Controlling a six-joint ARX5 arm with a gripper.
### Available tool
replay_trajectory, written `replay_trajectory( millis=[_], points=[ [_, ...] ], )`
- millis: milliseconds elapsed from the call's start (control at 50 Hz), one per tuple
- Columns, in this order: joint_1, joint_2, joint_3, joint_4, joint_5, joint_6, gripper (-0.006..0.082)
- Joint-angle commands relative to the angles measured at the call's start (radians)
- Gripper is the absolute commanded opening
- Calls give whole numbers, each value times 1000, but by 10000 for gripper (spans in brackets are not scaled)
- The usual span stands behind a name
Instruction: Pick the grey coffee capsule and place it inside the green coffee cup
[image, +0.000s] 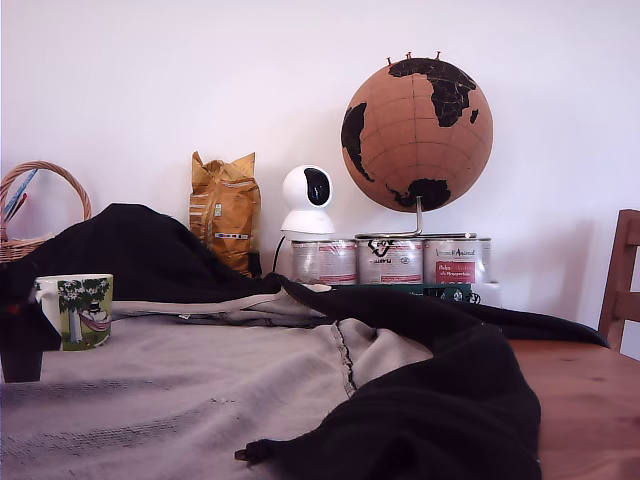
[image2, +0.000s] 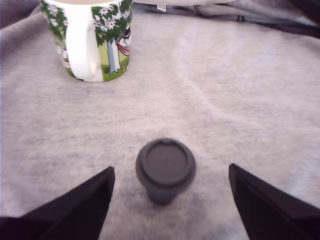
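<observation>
place: I think I am in a home | why: a wooden table (image: 590, 400) with a grey cloth (image: 180, 400) on it | a globe (image: 417, 133) on tins (image: 390, 261) by a white wall | a basket (image: 30, 215), a snack bag (image: 225, 212), a chair (image: 622, 280)

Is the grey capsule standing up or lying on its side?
Standing up. In the wrist view the grey capsule shows its round flat end facing the camera, body tapering down to the grey cloth.

capsule (image2: 165, 169): 1; cup (image2: 92, 37): 1; tins (image: 390, 261): 3; globe (image: 417, 135): 1
</observation>
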Motion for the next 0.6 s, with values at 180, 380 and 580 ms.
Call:
replay_trajectory(
  millis=[180,380,580],
  points=[
    [-2,143,63,20,0,11,595],
    [-2,145,76,54,0,12,205],
    [-3,144,92,93,31,0,124]
  ],
)
